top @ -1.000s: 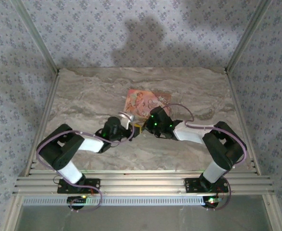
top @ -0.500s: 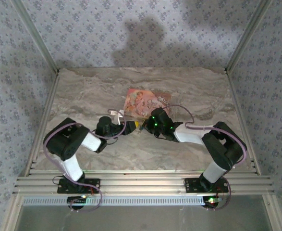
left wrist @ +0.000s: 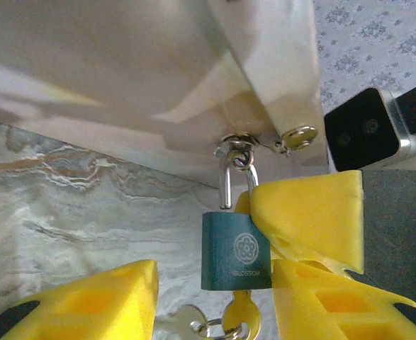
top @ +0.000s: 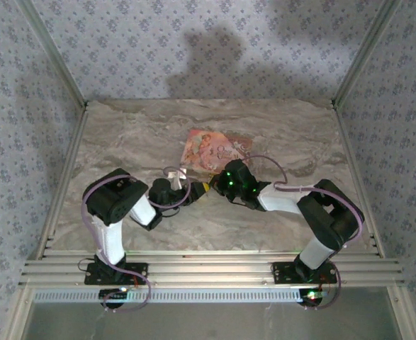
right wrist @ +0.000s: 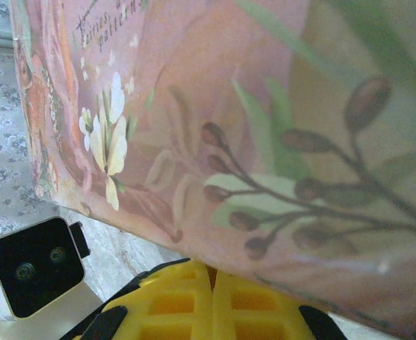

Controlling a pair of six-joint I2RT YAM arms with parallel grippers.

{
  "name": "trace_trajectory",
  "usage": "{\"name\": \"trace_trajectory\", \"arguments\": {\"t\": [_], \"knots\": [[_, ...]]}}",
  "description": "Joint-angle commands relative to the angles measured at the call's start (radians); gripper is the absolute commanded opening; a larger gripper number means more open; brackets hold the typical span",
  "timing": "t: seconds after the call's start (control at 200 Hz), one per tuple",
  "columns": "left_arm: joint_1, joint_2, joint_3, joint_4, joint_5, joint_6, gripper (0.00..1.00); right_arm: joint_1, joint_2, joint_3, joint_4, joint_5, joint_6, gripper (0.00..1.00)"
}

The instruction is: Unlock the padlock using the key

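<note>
The small teal metal padlock [left wrist: 236,249] hangs from the clasp [left wrist: 237,152] of the pink printed box [right wrist: 278,127], with a yellow-capped key [left wrist: 237,316] in the keyhole beneath. The left gripper [left wrist: 215,287], spread open, should close squarely on that key. The right gripper [right wrist: 211,297], pads together, holds the padlock by its shackle.

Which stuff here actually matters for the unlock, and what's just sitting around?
Job:
- padlock
- yellow-headed key, right below it
- hasp the padlock hangs from

Just around:
- silver key on the same ring
- pink box
- table
</note>
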Motion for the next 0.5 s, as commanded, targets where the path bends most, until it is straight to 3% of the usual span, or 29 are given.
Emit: {"name": "trace_trajectory", "arguments": {"t": [0.0, 0.17, 0.415, 0.495], "knots": [[-0.013, 0.012, 0.025, 0.049, -0.004, -0.032, 0.45, -0.005, 0.014, -0.021, -0.003, -0.028, 0.055, 0.0], [-0.01, -0.003, 0.03, 0.049, -0.007, -0.023, 0.32, -0.004, 0.02, -0.025, 0.001, -0.026, 0.061, 0.0], [-0.004, 0.018, 0.034, 0.049, 0.003, -0.003, 0.02, -0.001, 0.018, -0.022, -0.014, -0.027, 0.061, 0.0], [0.0, 0.015, 0.03, 0.049, 0.002, 0.011, 0.0, -0.001, 0.014, -0.021, -0.021, -0.027, 0.06, 0.0]]}}
